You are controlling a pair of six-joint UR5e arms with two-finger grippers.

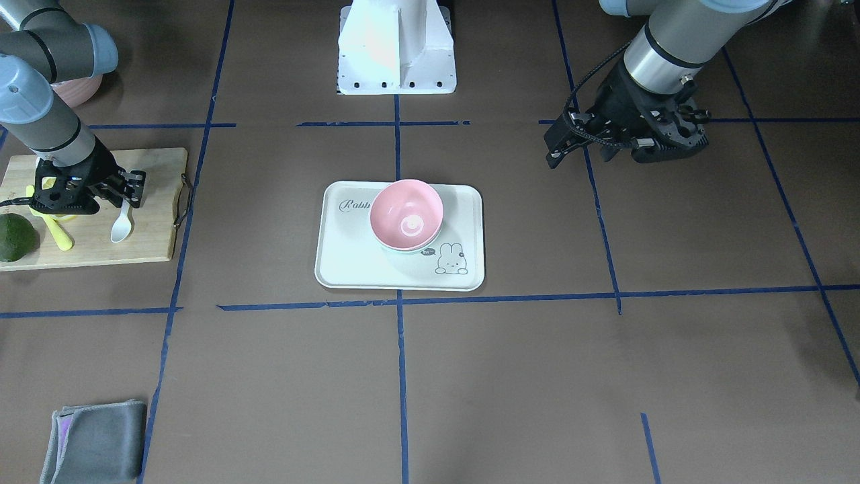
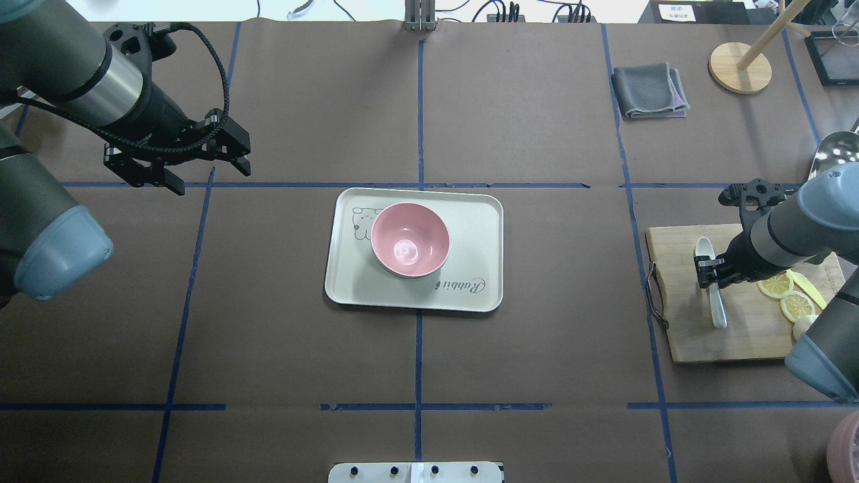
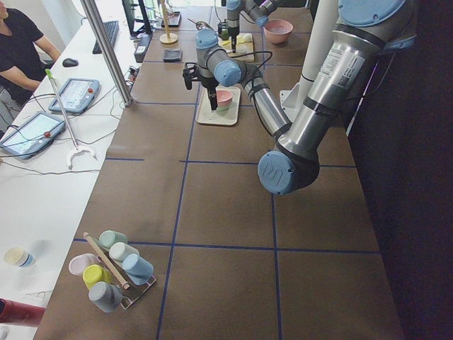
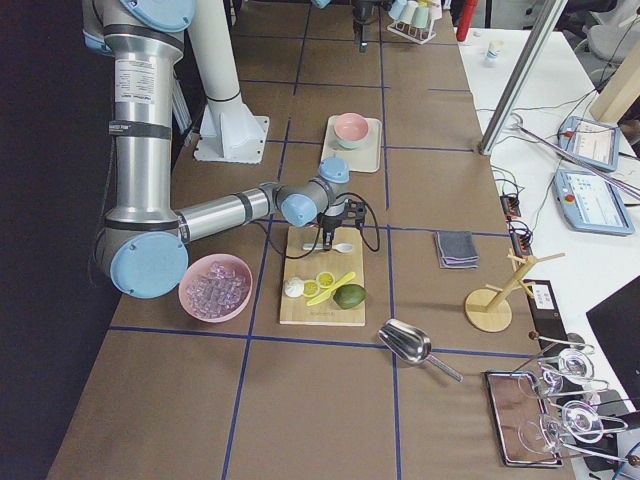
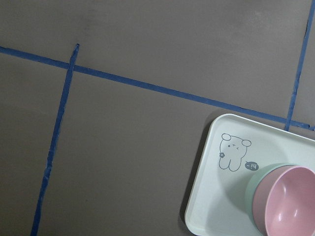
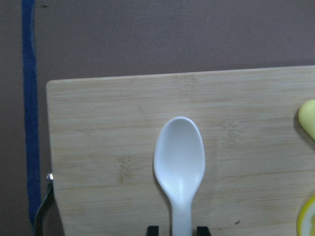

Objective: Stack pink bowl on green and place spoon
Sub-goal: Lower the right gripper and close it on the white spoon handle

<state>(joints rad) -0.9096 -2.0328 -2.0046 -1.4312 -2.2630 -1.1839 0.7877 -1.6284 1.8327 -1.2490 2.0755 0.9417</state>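
The pink bowl (image 1: 406, 214) (image 2: 410, 239) (image 5: 290, 204) sits nested in the green bowl (image 1: 403, 250) (image 5: 253, 189) on the white rabbit tray (image 1: 349, 262) (image 2: 470, 235). The white spoon (image 1: 121, 225) (image 2: 711, 282) (image 6: 179, 162) lies flat on the wooden cutting board (image 1: 154, 202) (image 2: 684, 335). My right gripper (image 2: 710, 274) (image 6: 177, 230) is low over the board, its fingertips on either side of the spoon's handle with small gaps, closing. My left gripper (image 2: 205, 174) (image 1: 571, 144) hovers open and empty, off the tray's far corner on my left.
On the board lie lemon slices (image 2: 775, 285) and an avocado (image 1: 13, 236). A folded grey cloth (image 1: 94, 447) lies far across the table. A pink bowl of ice (image 4: 215, 287) and a metal scoop (image 4: 405, 342) sit beyond the board. The robot base (image 1: 396, 47) stands behind the tray.
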